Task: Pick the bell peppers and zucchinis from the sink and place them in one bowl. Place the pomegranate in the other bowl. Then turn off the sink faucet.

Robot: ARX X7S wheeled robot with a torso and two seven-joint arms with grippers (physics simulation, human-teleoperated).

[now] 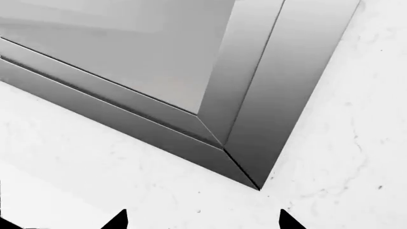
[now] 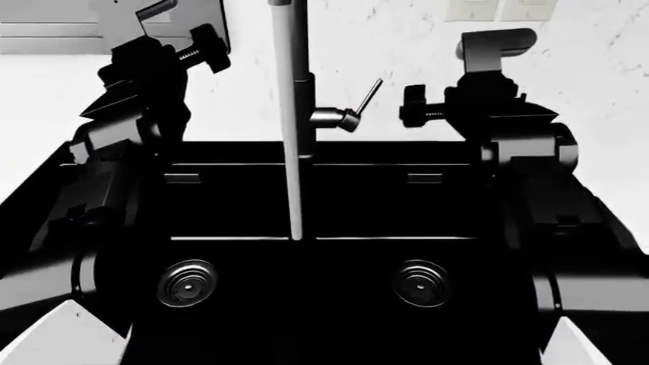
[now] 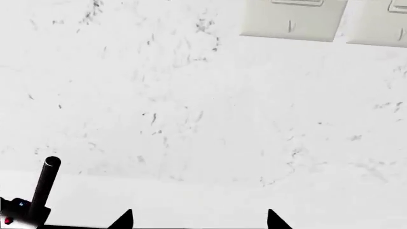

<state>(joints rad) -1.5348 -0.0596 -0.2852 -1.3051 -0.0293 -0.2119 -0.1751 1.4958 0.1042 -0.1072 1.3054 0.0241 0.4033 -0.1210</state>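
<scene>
White marbled wall (image 3: 190,95) w/ two pale switch plates (image 3: 292,21); grey window frame (image 1: 267,95).

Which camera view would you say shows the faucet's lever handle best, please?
The head view: the lever handle shows whole, slanting up from the knob beside the faucet. The right wrist view catches a dark rod, probably it, at its edge; the left wrist view shows none.

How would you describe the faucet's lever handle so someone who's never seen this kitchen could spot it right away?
Start at the black double-basin sink below the white marbled wall. A tall, slim pipe, the sink faucet, rises behind the divider between the basins. Beside it, on the right arm's side, a small steel knob carries the lever handle, the only thin straight rod angled upward, unlike the vertical pipe.
</scene>
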